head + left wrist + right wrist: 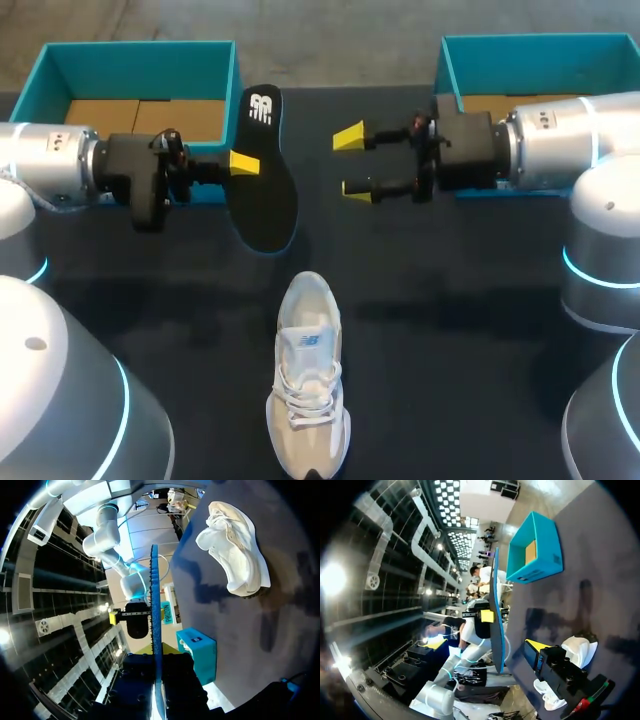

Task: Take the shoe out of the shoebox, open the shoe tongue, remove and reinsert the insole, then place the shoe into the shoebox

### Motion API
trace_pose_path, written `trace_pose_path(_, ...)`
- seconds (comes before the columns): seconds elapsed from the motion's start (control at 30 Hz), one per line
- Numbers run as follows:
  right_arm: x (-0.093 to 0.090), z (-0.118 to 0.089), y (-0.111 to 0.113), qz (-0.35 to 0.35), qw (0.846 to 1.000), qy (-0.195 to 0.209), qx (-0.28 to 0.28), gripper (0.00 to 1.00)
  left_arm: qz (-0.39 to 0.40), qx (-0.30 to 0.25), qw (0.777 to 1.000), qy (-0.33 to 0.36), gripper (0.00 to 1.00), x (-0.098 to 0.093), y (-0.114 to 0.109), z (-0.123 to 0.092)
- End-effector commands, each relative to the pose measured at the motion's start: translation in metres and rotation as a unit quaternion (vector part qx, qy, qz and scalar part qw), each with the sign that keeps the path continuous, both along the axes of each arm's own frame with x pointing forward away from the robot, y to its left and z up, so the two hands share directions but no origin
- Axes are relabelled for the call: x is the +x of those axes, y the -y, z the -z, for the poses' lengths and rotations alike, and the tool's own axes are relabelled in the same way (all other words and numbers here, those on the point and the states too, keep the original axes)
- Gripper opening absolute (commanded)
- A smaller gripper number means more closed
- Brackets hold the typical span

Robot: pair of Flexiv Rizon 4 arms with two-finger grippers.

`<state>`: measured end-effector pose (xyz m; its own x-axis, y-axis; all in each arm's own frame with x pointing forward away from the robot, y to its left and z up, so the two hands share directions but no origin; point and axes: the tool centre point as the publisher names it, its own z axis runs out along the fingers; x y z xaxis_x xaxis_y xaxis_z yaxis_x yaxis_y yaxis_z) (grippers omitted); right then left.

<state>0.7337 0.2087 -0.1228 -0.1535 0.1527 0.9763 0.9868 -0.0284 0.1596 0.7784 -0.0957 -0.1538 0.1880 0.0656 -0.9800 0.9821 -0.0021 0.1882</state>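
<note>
My left gripper (241, 162) is shut on the edge of a black insole (266, 185) and holds it above the dark table, in front of the left teal shoebox (140, 48). In the left wrist view the insole (155, 610) stands edge-on between the fingers of the left gripper (156, 656). A white shoe (308, 385) lies on the table near the front edge, its toe towards me. My right gripper (351, 162) hangs open just right of the insole, with nothing in it. The right wrist view shows the insole (495, 605) ahead of the wide-open right gripper (486, 644).
A second teal box (540, 42) stands at the back right, behind my right arm. The left box shows brown cardboard inside. Bare dark table (450, 330) lies on both sides of the shoe.
</note>
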Motion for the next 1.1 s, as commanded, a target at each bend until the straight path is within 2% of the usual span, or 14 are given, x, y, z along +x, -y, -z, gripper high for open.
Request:
trace_pose_path(0.03,0.004,-0.001,-0.024,0.001,1.000,0.006,-0.013,1.00,-0.002,0.000,1.000,0.001,0.00,-0.001,0.000,0.000)
trace_pose_path(0.13,0.006,0.003,-0.035,-0.008,0.999,-0.010,-0.031,1.00,-0.002,0.000,1.000,0.001,0.00,-0.001,0.000,0.000)
trace_pose_path(0.43,0.005,0.012,-0.054,-0.030,0.999,-0.016,-0.028,0.99,-0.002,0.000,1.000,0.001,0.00,-0.001,0.000,0.000)
trace_pose_path(0.47,0.005,0.013,-0.056,-0.032,0.999,-0.017,-0.029,0.93,-0.002,0.000,1.000,0.001,0.00,-0.001,0.000,0.000)
trace_pose_path(0.5,0.005,0.013,-0.057,-0.033,0.999,-0.017,-0.029,0.76,-0.002,0.000,1.000,0.001,0.00,-0.001,0.000,0.000)
trace_pose_path(0.53,0.005,0.014,-0.059,-0.037,0.999,-0.014,-0.027,0.66,-0.002,0.000,1.000,0.001,0.00,-0.001,0.000,0.000)
trace_pose_path(0.57,0.004,0.014,-0.061,-0.040,0.999,-0.013,-0.028,0.60,-0.002,0.000,1.000,0.001,0.00,-0.001,0.000,0.000)
trace_pose_path(1.1,-0.009,0.023,-0.080,-0.064,0.997,-0.021,-0.030,0.48,0.003,-0.009,1.000,0.007,0.00,-0.002,0.008,0.000)
